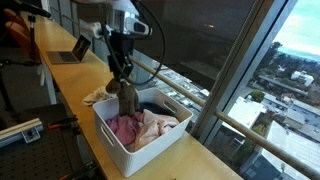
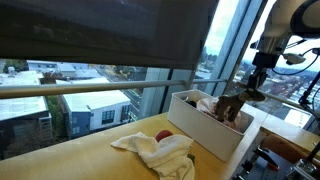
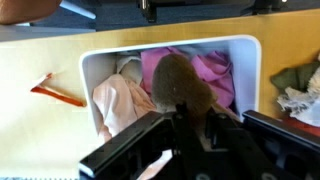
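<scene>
My gripper hangs over a white rectangular bin on a long wooden counter. It is shut on a brown-grey plush toy that dangles from the fingers just above the bin. In the wrist view the plush toy fills the space between the fingers. The bin holds a pink cloth and a pale peach cloth. In an exterior view the gripper holds the plush toy over the bin.
A pile of white and olive cloths with a red item lies on the counter beside the bin. An orange object lies on the counter. A laptop sits farther along. Large windows and a railing border the counter.
</scene>
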